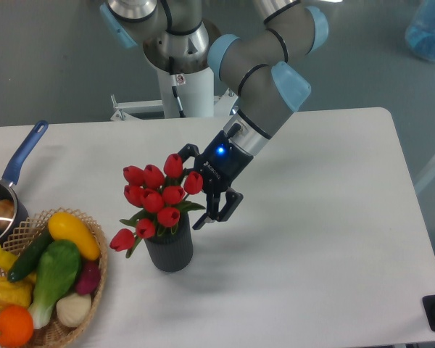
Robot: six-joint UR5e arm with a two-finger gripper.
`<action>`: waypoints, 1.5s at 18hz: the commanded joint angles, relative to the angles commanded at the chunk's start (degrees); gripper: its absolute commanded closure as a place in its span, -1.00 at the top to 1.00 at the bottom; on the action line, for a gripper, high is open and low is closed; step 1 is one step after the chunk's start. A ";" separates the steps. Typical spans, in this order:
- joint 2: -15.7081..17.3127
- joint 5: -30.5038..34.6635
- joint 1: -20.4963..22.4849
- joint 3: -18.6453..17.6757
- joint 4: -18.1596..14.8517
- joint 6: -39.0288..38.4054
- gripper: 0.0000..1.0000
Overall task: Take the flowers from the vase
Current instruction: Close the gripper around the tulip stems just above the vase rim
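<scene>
Reaching down-left, gripper [196, 190] spread wide beside flowers [156, 196] in vase [170, 248].

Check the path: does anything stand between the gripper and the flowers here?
Nothing visible does. The open gripper sits right beside the flowers, at the right edge of the bunch, with only the buds themselves in front of it. The basket and saucepan lie well off to the left.

Red tulip buds with green leaves [158, 194] are seen in a dark grey ribbed cylindrical vase [170, 249]; a blue light is shown on the black two-finger gripper [196, 190].
</scene>
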 joint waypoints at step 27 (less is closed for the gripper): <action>-2.90 -8.44 -0.62 -0.97 0.35 -1.76 0.42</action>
